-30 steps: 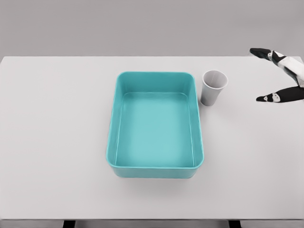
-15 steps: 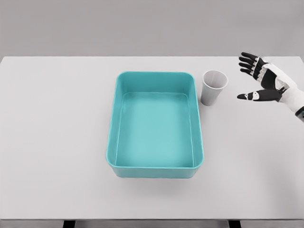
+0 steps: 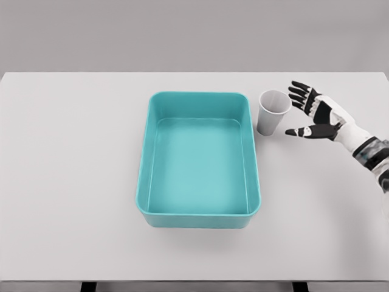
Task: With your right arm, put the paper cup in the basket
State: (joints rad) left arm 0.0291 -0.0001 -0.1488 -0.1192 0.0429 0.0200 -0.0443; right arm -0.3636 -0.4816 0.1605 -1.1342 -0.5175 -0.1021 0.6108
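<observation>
Count: one paper cup (image 3: pixel 273 112), one basket (image 3: pixel 199 159), one right hand (image 3: pixel 316 113) in view. Cup is white, tapered, smooth, upright with mouth up, long axis vertical, standing on the white table (image 3: pixel 73 152) just beside the basket's far right corner. Basket is teal, rectangular, rounded corners, glossy plastic look. Hand near cup, fingers spread apart, holding nothing.

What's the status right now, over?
Right hand open, just right of the cup, not touching. Cup upright beside basket. Nothing in the way.

Upright paper cup (image 3: pixel 273 112) beside teal basket (image 3: pixel 199 216)
</observation>
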